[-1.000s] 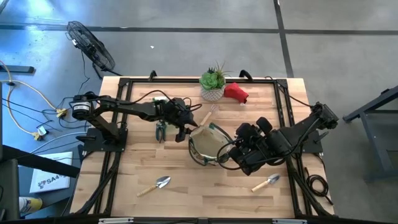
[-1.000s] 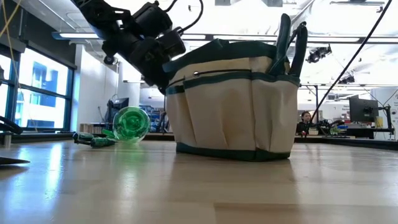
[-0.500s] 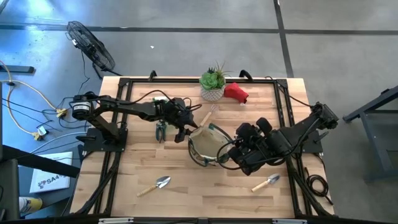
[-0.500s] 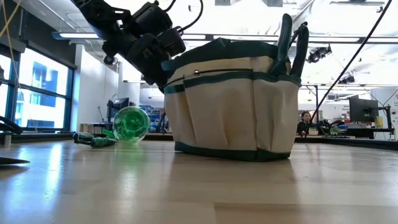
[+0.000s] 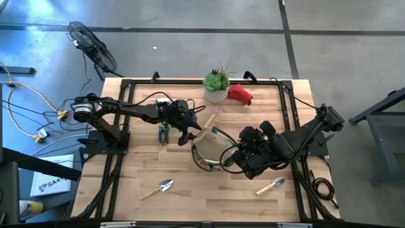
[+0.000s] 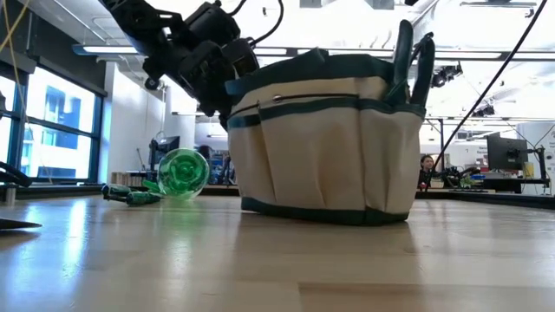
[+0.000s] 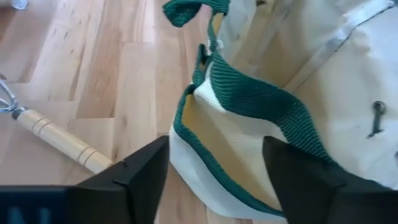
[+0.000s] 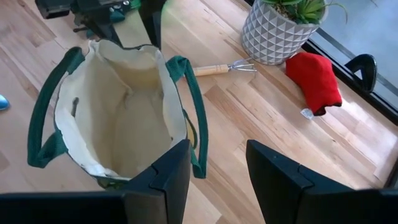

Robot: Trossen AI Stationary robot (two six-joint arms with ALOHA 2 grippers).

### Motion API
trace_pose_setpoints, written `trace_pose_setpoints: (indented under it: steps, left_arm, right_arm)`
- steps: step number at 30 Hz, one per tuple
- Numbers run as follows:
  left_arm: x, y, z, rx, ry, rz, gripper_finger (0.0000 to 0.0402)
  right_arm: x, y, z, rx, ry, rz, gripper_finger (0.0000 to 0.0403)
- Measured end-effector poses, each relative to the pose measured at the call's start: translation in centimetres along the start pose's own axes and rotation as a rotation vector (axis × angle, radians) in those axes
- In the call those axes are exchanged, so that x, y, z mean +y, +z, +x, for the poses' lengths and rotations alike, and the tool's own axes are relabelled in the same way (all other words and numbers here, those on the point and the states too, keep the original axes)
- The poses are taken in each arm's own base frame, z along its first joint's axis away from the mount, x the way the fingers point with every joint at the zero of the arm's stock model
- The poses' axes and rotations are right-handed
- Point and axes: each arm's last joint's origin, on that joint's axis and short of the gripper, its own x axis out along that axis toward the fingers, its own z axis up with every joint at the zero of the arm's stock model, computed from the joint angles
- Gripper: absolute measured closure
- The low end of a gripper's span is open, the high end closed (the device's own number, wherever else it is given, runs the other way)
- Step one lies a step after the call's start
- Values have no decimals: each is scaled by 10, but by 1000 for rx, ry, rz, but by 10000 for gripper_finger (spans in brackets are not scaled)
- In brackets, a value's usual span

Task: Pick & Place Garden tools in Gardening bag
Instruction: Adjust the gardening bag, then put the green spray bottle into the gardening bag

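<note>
Wooden planks made up your counter (image 5: 209, 196), framed by dark rails, with bare concrete floor around it. From above, you had the bag (image 5: 211, 149) near the middle, mouth up, with the left end effector (image 5: 185, 135) at its rim on one side and the right end effector (image 5: 235, 157) at the opposite side, probably to hold the mouth open for loading. Two trowels (image 5: 157, 189) lay near the front edge, well apart; pruners (image 5: 164, 133) sat just beside the left arm; a red item (image 5: 240, 94) and a plant (image 5: 216, 85) stood at the far edge.

At counter height, the bag (image 6: 321, 139) stood upright, the left arm's tip against its upper rim, a green bottle (image 6: 182, 172) lying on its side behind.

Your left wrist camera showed its fingers (image 7: 140, 177) spread, straddling the bag's green rim without pinching it.

Your right wrist camera showed its fingers (image 8: 168, 177) apart just beside the rim and a loop handle; whether they touched, I could not tell. The bag looked empty, and a wooden-handled rake (image 8: 225, 68) lay between bag and plant.
</note>
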Motion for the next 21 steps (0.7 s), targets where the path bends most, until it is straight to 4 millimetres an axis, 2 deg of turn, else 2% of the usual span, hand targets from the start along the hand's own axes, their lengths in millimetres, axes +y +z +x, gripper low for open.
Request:
trace_pose_setpoints:
  steps: [4,8,15,21]
  left_arm:
    - [1,0,0,4,46,-27,99]
    - [1,3,-4,-18,77,-63,78]
    - [-4,9,-21,-13,123,-56,75]
    - [-5,7,-35,41,263,-42,75]
  right_arm:
    - [0,0,0,3,1,0,254]
    - [0,-1,0,19,6,-1,254]
    - [1,-1,0,24,11,0,254]
    - [1,-3,-1,38,21,-3,254]
